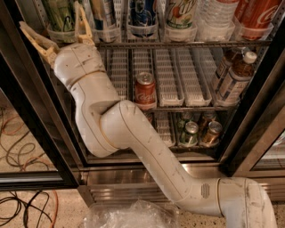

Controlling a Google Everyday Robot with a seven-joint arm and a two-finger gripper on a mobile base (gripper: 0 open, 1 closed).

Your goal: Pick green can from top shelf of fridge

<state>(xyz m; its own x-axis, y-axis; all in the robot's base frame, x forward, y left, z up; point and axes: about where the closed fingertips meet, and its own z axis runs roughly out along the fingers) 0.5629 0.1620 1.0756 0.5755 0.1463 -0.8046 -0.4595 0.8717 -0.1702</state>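
Green can [60, 13] between hand's [50, 15] spread fingers

Leftmost can [60, 15] sits in the end lane of the top shelf [178, 43], inside the fridge [147, 176]. Claw [50, 14] is right at that can, fingers [83, 22] spread, one to its left and one to its right; contact unclear. Other drinks [180, 13] in a row to its right on the same shelf. Soda can [145, 89] one rack below, to its right. Bottles [234, 80] further right on that rack. Cables [18, 133] on the floor, below-left.
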